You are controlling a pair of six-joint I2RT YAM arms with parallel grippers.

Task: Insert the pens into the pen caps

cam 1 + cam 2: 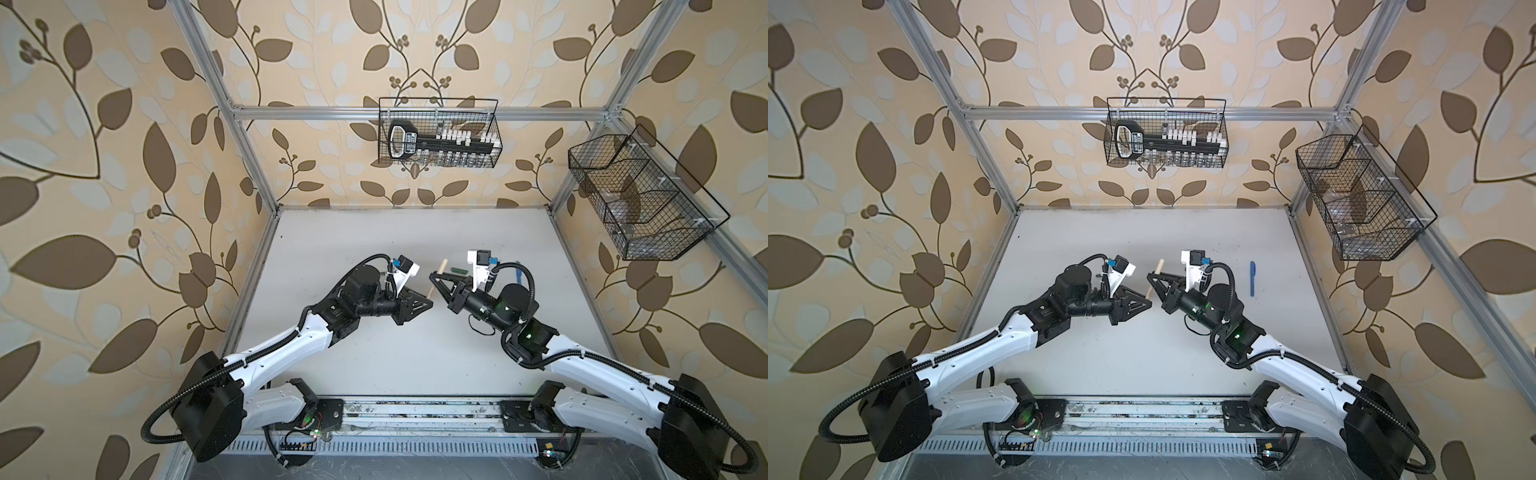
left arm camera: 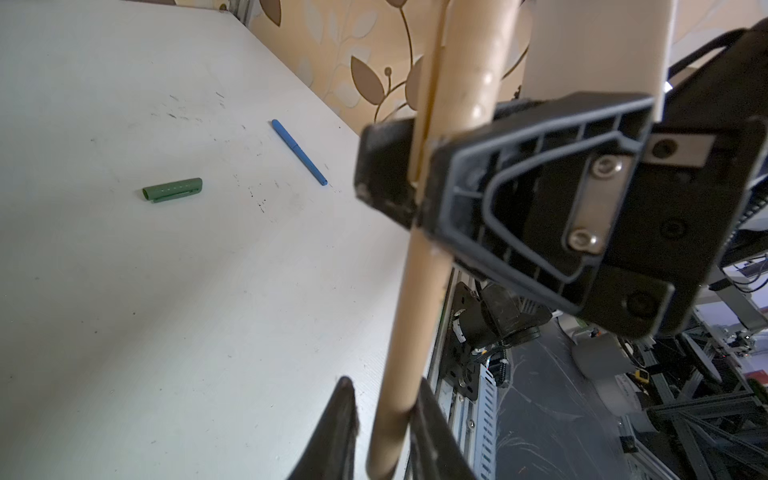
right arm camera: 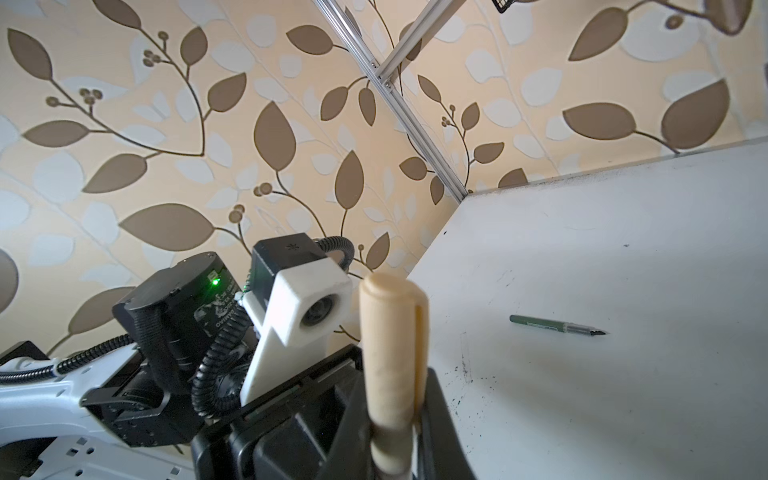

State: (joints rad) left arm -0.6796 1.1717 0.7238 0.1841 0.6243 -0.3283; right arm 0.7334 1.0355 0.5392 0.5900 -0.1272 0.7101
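Observation:
A tan pen (image 2: 415, 316) stands off the table, held by my right gripper alone. My left gripper (image 2: 384, 386) is still closing on the lower end of its barrel. The barrel runs up into the tan pen cap (image 3: 392, 353), and my right gripper (image 3: 395, 378) is shut on that cap. The pen's tip is hidden inside the cap. In both top views the two grippers (image 1: 430, 302) (image 1: 434, 276) meet at mid-table around the tan pen (image 1: 1152, 282). A green pen cap (image 2: 172, 190) lies alone on the table. An uncapped green pen (image 3: 557, 325) lies flat, apart from it. A blue pen (image 1: 1252, 278) lies capped at the right.
The white table (image 1: 395, 353) carries ink specks. A wire basket (image 1: 440, 133) with tools hangs on the back wall, and another wire basket (image 1: 640, 199) hangs on the right wall. Aluminium frame posts (image 1: 249, 270) edge the table.

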